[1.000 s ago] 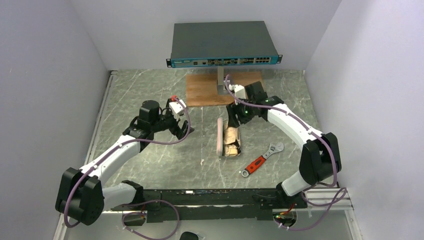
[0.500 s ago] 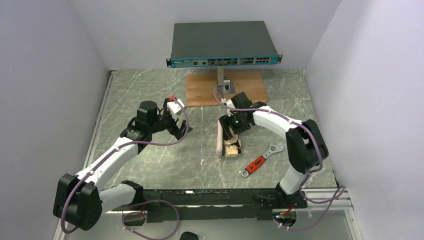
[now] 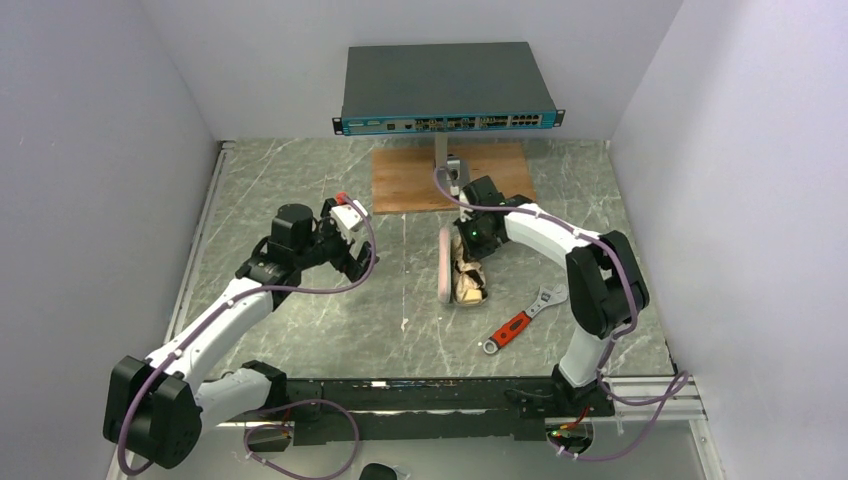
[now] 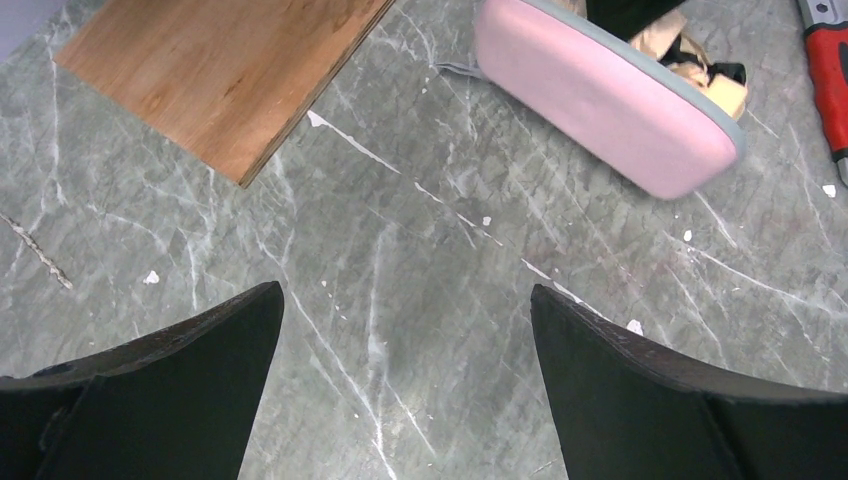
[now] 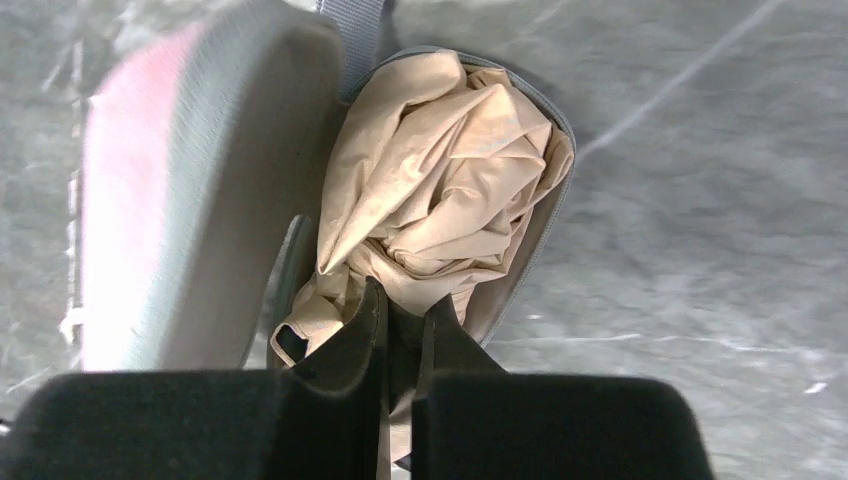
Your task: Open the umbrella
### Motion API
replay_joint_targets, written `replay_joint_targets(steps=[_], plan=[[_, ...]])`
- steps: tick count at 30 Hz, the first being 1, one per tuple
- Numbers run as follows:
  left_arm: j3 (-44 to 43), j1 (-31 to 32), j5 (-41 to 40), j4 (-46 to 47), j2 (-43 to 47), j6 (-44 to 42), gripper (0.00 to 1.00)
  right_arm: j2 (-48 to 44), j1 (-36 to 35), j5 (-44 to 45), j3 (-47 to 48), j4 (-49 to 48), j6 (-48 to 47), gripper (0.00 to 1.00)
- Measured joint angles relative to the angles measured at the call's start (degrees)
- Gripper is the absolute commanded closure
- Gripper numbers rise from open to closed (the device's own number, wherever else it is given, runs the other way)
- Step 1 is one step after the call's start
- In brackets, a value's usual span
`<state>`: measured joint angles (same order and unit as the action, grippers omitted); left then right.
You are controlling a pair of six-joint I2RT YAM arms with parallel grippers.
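The umbrella (image 5: 440,190) lies near the middle of the counter (image 3: 300,180), folded up, its pale beige fabric crumpled into a loose bundle inside a pink case (image 3: 443,265) with a grey lining. The case is open. Its pink half stands on edge along the left side of the bundle, and the other half cradles the fabric from beneath.

The right end effector (image 5: 400,350) reaches down onto the far end of the bundle. Its two dark fingers are pressed almost together, clenched on a fold of the beige cloth. The right arm bends in a tight arc over from the right side of the counter.

The left end effector (image 4: 405,292) hangs above bare counter to the left of the case, well apart from it. It is released, fingers spread wide with nothing between them.

A wrench (image 3: 520,318) with a red handle lies on the counter near the case, on its right and towards the arms' bases. Beyond the case, a wooden board (image 3: 410,180) rests flat by the back wall. A network switch (image 3: 445,85) sits raised on a post above the board.
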<state>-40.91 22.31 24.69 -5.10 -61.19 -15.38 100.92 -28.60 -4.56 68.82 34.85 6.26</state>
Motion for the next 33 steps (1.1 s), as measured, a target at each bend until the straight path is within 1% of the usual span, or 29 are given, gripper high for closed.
replay_joint_targets(steps=[2, 4, 8, 13, 16, 19, 23, 28, 31, 33], plan=[[-0.11, 0.00, -0.20, 0.07, -0.44, -0.11, 0.00, -0.09, 1.73, -0.74, -0.28, -1.01, -1.60, 1.00], [-0.39, 0.00, -0.39, 0.09, -1.25, -0.42, 0.00, -0.59, 5.88, -1.18, -0.96, -1.90, -4.11, 1.00], [-1.01, -0.02, -0.59, 0.13, -2.89, -1.51, 0.00, -2.47, 16.44, -0.79, -2.93, -3.30, -12.74, 1.00], [-1.68, -0.20, -0.57, 0.17, -4.13, -2.60, 0.00, -3.98, 30.12, 3.21, -3.48, -3.58, -24.44, 1.00], [-2.12, -0.28, -0.59, 0.33, -4.74, -2.99, 0.00, -3.72, 36.65, 5.09, -0.44, -2.49, -29.55, 1.00], [-2.29, -0.57, -1.07, 1.01, -5.60, -2.89, 0.00, -2.67, 42.32, 6.25, 7.69, -1.20, -32.92, 1.00], [-2.47, -1.75, -1.44, 1.11, -6.80, -2.27, 0.00, -2.71, 43.80, 4.74, 16.74, -0.90, -34.01, 1.00], [-3.52, -3.69, -1.66, 0.87, -6.84, -1.73, 0.00, -5.11, 40.39, 1.66, 22.86, 2.69, -33.68, 1.00], [-4.20, -5.31, -1.03, 0.90, -5.35, -1.31, 0.00, -7.63, 38.84, -3.61, 25.38, 5.38, -32.65, 1.00], [-4.66, -6.14, 0.17, 0.57, -3.89, -1.31, 0.00, -10.58, 38.51, -8.68, 26.08, 6.45, -31.58, 1.00]])
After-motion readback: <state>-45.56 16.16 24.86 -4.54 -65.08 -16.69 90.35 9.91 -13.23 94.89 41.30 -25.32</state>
